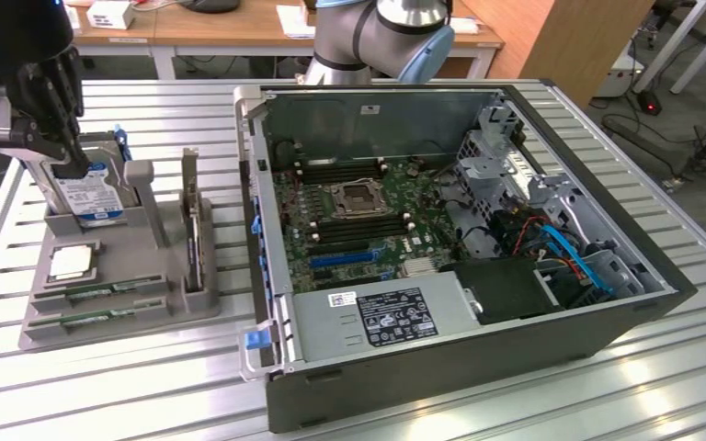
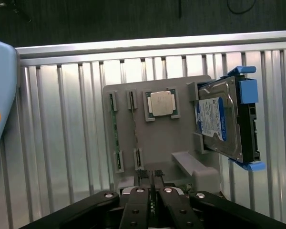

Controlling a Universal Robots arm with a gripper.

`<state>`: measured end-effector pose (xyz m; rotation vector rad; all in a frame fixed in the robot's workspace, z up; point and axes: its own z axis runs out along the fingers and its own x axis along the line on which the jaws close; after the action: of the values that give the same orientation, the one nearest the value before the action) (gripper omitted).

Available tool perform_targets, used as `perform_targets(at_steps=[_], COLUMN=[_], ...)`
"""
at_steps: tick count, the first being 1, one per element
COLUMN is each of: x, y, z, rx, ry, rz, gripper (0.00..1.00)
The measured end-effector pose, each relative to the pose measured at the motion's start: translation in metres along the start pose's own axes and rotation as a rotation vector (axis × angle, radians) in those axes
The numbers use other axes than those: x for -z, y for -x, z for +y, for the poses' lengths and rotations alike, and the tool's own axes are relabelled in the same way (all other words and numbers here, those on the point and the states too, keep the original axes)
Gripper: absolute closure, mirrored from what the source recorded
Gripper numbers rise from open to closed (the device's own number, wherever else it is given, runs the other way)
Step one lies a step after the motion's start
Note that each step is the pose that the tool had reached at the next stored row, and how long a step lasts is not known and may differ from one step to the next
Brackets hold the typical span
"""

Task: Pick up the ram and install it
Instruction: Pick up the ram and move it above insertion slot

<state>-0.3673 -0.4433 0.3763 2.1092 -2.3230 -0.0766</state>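
2 ram sticks (image 2: 136,131) sit on edge in slots of the gray tray (image 2: 162,138), side by side, just beside the CPU (image 2: 161,103). The HDD (image 2: 224,119) stands in the same tray in a blue caddy. Wrist view: end effector (image 2: 152,185) pinched closed, nothing in it, above the tray. Exterior view adds the open PC case (image 1: 451,377) on the counter (image 1: 34,386), on the exterior view's right of the tray, plus an upright card (image 1: 190,220). Labels (HDD blue, PSU (image 1: 378,314) white) not legible.
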Motion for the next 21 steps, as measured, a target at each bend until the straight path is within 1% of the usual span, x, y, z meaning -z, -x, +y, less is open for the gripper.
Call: perform_targets(at_steps=[4,8,13,17,21], x=[0.0,-0.0004,-0.0016,-0.002,-0.0079], y=[-0.0004,-0.0005,-0.0005,-0.0005,-0.0007], z=[-0.0001,-0.0001,-0.0001,-0.0002,-0.0004], rx=[0.0,0.0,0.043,0.047,0.047], ry=[-0.0001,0.0,0.0014,0.0014,0.0014], rz=[0.0,0.0002,0.0018,0.002,0.002], gripper=[0.65,0.65,0.65,0.65,0.65])
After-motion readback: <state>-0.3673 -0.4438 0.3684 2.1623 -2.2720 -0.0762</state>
